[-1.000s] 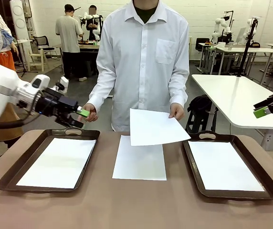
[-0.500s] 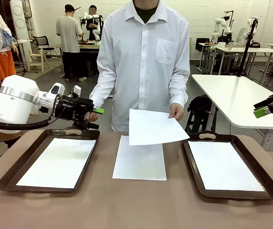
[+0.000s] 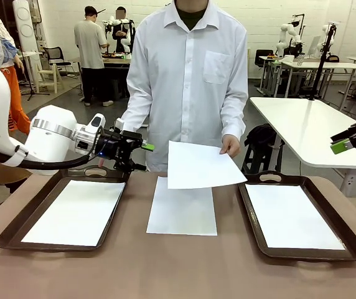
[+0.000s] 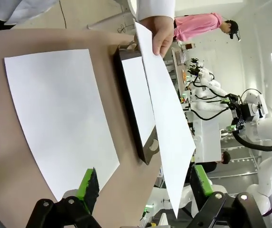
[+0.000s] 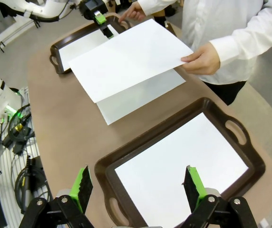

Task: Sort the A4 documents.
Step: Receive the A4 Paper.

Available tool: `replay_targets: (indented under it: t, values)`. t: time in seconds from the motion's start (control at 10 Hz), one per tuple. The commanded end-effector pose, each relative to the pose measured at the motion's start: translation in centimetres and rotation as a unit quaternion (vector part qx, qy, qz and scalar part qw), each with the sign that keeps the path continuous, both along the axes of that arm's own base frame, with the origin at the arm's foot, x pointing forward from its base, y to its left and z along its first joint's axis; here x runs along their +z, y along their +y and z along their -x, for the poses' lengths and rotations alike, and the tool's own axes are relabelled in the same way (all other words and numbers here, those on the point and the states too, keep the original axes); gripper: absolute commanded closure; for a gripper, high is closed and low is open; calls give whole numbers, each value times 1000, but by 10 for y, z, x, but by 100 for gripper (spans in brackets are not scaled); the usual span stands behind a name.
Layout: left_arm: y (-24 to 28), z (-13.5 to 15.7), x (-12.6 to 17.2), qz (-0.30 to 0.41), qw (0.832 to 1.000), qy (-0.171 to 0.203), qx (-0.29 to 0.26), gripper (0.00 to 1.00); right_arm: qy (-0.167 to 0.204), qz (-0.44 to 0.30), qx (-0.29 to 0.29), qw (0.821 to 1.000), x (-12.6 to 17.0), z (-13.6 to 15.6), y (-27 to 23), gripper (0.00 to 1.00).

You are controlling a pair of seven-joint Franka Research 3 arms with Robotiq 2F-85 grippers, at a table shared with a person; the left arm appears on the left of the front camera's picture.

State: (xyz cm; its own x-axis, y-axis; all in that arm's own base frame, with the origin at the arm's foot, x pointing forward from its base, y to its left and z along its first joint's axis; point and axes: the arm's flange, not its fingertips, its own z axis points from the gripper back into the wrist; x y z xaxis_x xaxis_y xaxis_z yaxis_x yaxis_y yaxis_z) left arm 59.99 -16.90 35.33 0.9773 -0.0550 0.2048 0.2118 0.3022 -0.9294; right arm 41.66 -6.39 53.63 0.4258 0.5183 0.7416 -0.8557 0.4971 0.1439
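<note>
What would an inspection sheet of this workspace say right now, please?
Surface: brown table, flat, unmarked.
Job's things: left-tray sheet lies in the left tray, right-tray sheet in the right tray; middle sheet flat between them; held sheet in the person's hand above it.
Clutter: nothing seen.
Grippers: left gripper open, beside the held sheet; right gripper open, raised by the right tray.
Cables: bundle on the floor.
Surroundings: white table, people behind.

white a4 documents (image 3: 182,208): one in each tray (image 3: 21,224), one between, one held above.
</note>
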Motion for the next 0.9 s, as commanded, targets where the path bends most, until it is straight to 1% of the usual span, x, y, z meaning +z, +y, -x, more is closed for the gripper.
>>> replay_targets:
  t: [0.0, 0.2, 0.5, 0.7, 0.8]
  values:
    - [-15, -19, -1, 17, 1000, 11, 1, 0, -3, 1, 3, 1000, -2, 0, 0, 0]
    - [-30, -22, -1, 35, 999, 20, -5, 0, -3, 1, 3, 1000, -2, 0, 0, 0]
    - [-42, -26, -4, 60, 997, 51, 9, 0, -3, 1, 3, 1000, -2, 0, 0, 0]
    - [-55, -23, -9, 59, 995, 77, 4, 0, -3, 1, 3, 1000, -2, 0, 0, 0]
    - [-61, -21, -11, 57, 995, 80, 7, 0, -3, 1, 3, 1000, -2, 0, 0, 0]
